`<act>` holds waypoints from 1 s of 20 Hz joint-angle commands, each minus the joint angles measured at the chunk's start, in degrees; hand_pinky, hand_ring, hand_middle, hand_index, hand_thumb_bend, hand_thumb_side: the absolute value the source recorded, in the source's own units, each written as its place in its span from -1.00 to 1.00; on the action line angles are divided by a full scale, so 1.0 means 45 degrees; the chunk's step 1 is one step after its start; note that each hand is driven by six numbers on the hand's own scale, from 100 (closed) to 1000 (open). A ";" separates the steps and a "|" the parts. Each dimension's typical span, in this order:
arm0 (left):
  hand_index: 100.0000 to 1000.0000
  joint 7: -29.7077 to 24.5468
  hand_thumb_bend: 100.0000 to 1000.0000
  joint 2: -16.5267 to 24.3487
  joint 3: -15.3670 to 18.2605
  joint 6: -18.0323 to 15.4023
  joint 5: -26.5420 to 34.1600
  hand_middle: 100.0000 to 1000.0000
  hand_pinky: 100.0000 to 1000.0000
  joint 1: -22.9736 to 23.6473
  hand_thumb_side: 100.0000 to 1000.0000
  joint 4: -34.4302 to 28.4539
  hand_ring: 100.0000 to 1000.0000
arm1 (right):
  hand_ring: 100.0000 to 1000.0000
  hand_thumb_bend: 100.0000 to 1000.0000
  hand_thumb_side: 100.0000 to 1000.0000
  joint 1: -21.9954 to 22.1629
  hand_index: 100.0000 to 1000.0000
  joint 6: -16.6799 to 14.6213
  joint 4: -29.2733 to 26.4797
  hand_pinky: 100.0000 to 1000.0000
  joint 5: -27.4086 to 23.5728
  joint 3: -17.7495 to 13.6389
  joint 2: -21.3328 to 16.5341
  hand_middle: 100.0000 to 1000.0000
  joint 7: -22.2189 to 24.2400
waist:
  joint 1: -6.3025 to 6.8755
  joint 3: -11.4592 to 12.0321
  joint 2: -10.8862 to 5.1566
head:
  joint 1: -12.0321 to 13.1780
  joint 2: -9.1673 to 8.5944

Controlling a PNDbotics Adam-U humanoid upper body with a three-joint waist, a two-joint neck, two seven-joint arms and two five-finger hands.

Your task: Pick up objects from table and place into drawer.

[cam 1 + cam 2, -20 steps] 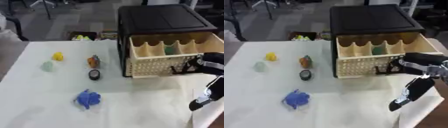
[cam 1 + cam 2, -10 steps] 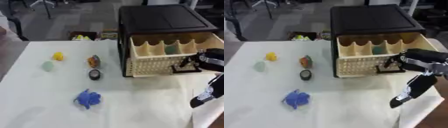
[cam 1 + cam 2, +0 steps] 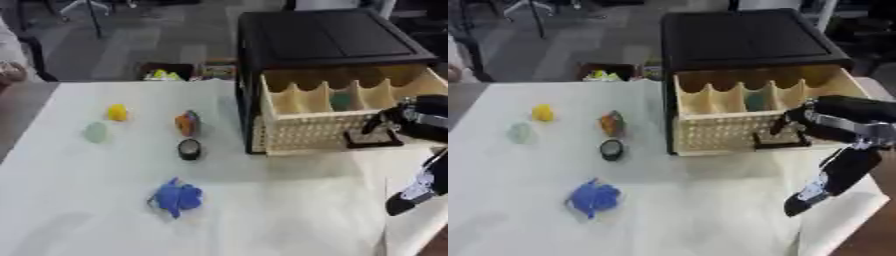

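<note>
A black cabinet (image 3: 328,40) stands at the table's far right with its cream lattice drawer (image 3: 319,132) pulled out. The drawer has several compartments, and something green (image 3: 343,101) lies in one. My right hand (image 3: 796,121) is at the drawer's front, fingers just above the black drawer handle (image 3: 779,143). On the white table lie a yellow object (image 3: 116,112), a pale green one (image 3: 95,132), an orange multicoloured one (image 3: 186,123), a small black round one (image 3: 189,148) and a crumpled blue one (image 3: 178,196). My left hand is out of sight.
My right forearm (image 3: 833,175) hangs over the table's right front corner. A low box (image 3: 171,74) with yellow things stands on the floor beyond the table's far edge. The white table (image 3: 280,210) shows bare cloth across its front.
My right hand has shifted slightly at the drawer handle and the forearm has risen a little. The objects on the table have not moved.
</note>
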 commanded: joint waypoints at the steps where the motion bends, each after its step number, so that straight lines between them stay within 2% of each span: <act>1: 0.59 0.0033 -1.00 0.0367 0.0140 -0.0017 -0.0039 0.43 0.32 -0.0072 0.55 -0.0193 0.46 | -1.00 1.00 -0.02 -0.0086 0.59 -0.0043 -0.0206 -1.00 -0.0266 -0.0284 -0.0313 -1.00 0.0186 | -0.0005 -0.0014 -0.0164 | 0.0030 0.0019; 9: 0.59 0.0078 -1.00 0.0382 0.0163 -0.0046 -0.0053 0.43 0.32 -0.0049 0.55 -0.0193 0.46 | -1.00 1.00 -0.02 -0.0213 0.52 -0.0121 -0.0206 -1.00 -0.0605 -0.1044 -0.0121 -1.00 -0.0564 | 0.0002 -0.0082 -0.0189 | 0.0092 0.0051; 15: 0.59 0.0123 -1.00 0.0387 0.0182 -0.0043 -0.0069 0.42 0.32 -0.0033 0.55 -0.0193 0.46 | -1.00 1.00 -0.01 -0.0391 0.41 -0.0039 -0.0206 -1.00 -0.1436 -0.1730 0.0244 -1.00 -0.1124 | -0.0005 -0.0120 -0.0213 | 0.0175 0.0053; 17: 0.59 0.0127 -1.00 0.0382 0.0186 -0.0043 -0.0082 0.42 0.32 -0.0027 0.55 -0.0193 0.46 | -1.00 1.00 0.07 -0.0522 0.37 0.0012 -0.0206 -1.00 -0.1761 -0.1961 0.0393 -1.00 -0.1306 | 0.0000 -0.0128 -0.0210 | 0.0199 0.0072; 19: 0.59 0.0135 -1.00 0.0380 0.0195 -0.0055 -0.0089 0.42 0.32 -0.0021 0.55 -0.0193 0.46 | -1.00 1.00 0.29 -0.0703 0.33 0.0017 -0.0206 -1.00 -0.2080 -0.2226 0.0572 -1.00 -0.1694 | 0.0010 -0.0137 -0.0204 | 0.0226 0.0100; 20: 0.59 0.0139 -1.00 0.0377 0.0198 -0.0060 -0.0093 0.42 0.32 -0.0017 0.55 -0.0193 0.46 | -1.00 1.00 0.62 -0.0783 0.30 0.0009 -0.0206 -1.00 -0.2221 -0.2348 0.0656 -1.00 -0.1983 | 0.0015 -0.0142 -0.0202 | 0.0239 0.0111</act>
